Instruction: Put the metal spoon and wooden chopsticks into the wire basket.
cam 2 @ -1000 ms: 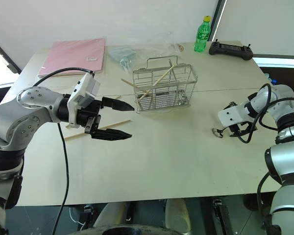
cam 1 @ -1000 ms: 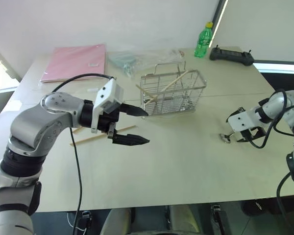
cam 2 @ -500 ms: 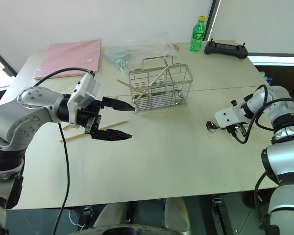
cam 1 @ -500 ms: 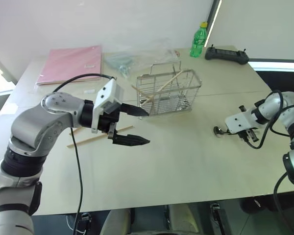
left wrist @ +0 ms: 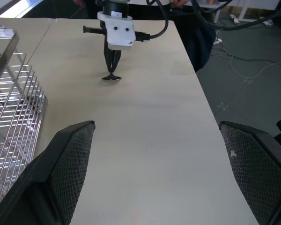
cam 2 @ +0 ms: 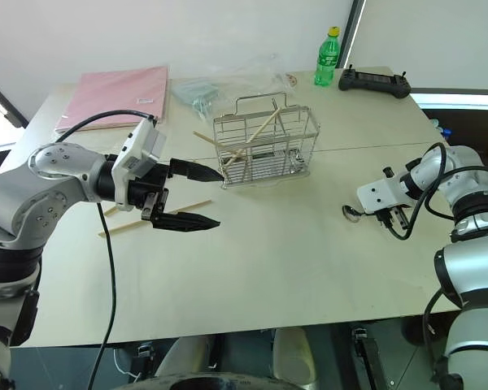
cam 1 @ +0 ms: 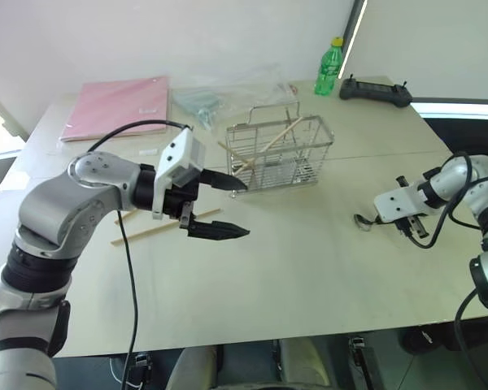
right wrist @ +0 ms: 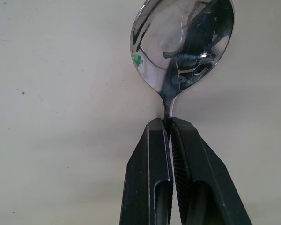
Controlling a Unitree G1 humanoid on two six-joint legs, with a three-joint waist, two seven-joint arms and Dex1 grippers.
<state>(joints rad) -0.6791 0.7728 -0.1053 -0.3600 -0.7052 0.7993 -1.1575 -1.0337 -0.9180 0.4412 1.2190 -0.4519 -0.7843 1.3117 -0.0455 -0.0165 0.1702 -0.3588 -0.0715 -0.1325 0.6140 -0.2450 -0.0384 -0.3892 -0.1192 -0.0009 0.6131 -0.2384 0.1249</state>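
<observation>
My right gripper [right wrist: 170,123] is shut on the slim handle of the metal spoon [right wrist: 182,42], whose shiny bowl [cam 1: 363,219] lies on the tabletop on the right side. The left wrist view shows this spoon [left wrist: 111,77] on the table below the same gripper [left wrist: 112,70]. The wire basket [cam 1: 281,153] stands at the table's middle back, with wooden chopsticks [cam 1: 276,138] leaning inside it. Another chopstick [cam 1: 167,225] lies flat on the table, partly behind my left gripper [cam 1: 237,208]. That gripper hovers open and empty, left of the basket.
A pink folder [cam 1: 118,106] and a clear plastic bag [cam 1: 220,93] lie at the back left. A green bottle [cam 1: 328,67] and a black controller [cam 1: 378,89] sit at the back right. Bare tabletop [cam 1: 309,268] spreads between the two arms.
My right gripper's fingers have closed onto the spoon's handle. The left arm has stayed still, and the head camera has shifted slightly.
</observation>
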